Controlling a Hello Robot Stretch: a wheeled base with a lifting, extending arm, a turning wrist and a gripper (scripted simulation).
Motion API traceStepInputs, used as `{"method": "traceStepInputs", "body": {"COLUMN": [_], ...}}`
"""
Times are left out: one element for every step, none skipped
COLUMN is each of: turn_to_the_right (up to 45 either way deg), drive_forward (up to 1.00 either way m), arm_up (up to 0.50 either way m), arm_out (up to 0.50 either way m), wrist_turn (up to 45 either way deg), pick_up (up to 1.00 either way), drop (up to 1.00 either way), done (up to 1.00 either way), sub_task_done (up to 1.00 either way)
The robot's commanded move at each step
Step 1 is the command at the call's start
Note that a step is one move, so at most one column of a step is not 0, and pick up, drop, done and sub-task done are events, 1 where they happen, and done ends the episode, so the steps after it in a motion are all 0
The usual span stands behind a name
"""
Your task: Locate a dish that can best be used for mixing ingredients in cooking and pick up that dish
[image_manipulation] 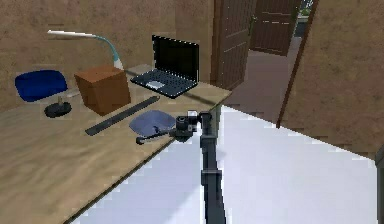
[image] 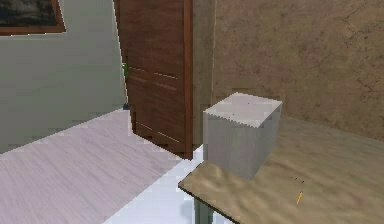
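Resting on the desk (image_manipulation: 40, 160), a blue bowl-shaped dish (image_manipulation: 150, 121) lies at the gripper (image_manipulation: 150, 138); contact cannot be determined. Gripper opening and whether it holds anything: cannot be told. Dish interior: not discernible. A brown box (image_manipulation: 103, 88) stands farther back, its contents hidden.

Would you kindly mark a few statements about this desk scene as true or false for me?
1. A laptop stands open on the desk. True.
2. In the arm side view, the brown box sits right of the laptop. False: it sits left of it.
3. A white lamp arches above the brown box. True.
4. The forward view's box is red. False: it is pale grey.
5. The gripper is over bare floor. False: it is at the desk's edge, by a blue rounded thing.
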Motion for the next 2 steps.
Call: {"method": "traceStepInputs", "body": {"turn_to_the_right": [0.0, 0.0], "drive_forward": [0.00, 0.00], "arm_up": [0.10, 0.00], "arm_out": [0.00, 0.00], "wrist_turn": [0.0, 0.0], "pick_up": [0.00, 0.00], "drop": [0.00, 0.00], "done": [0.00, 1.00], "sub_task_done": [0.00, 0.00]}}
